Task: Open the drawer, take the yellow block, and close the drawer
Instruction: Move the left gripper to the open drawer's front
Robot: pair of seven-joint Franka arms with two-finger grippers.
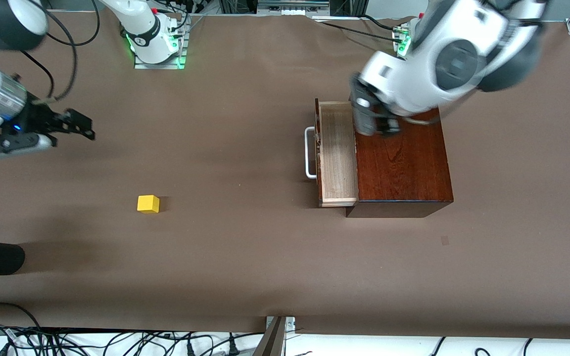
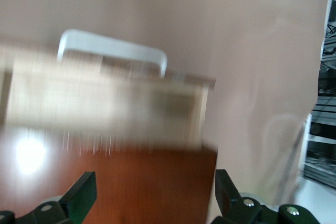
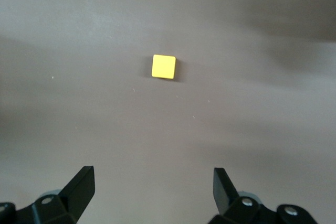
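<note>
Front view showed the drawer [image 1: 337, 153] pulled partway out of the glossy mahogany box [image 1: 401, 163], its pale wood inside bare and its white bar handle [image 1: 309, 152] pointing toward the right arm's end of the table [image 1: 245, 257]. The box sat toward the left arm's end of the table, roughly midway between the edge with the robot bases and the edge nearest the front camera. The left claw [image 1: 376, 126] hung over the top of the box, just beside the open drawer; in the left wrist view the left claw [image 2: 155, 195] had its fingers spread wide with nothing between them, and the drawer [image 2: 105, 103] and handle [image 2: 113, 48] appeared smeared below it. The yellow block [image 1: 148, 203] lay alone on the bare table, well apart from the box, toward the right arm's end and nearer to the front camera than the drawer. The right claw [image 1: 74, 126] hovered over the table close to the edge at the right arm's end, apart from the block. In the right wrist view the right claw [image 3: 155, 190] was likewise spread, holding nothing, with the yellow block [image 3: 164, 66] resting flat on the table ahead of its fingertips.
</note>
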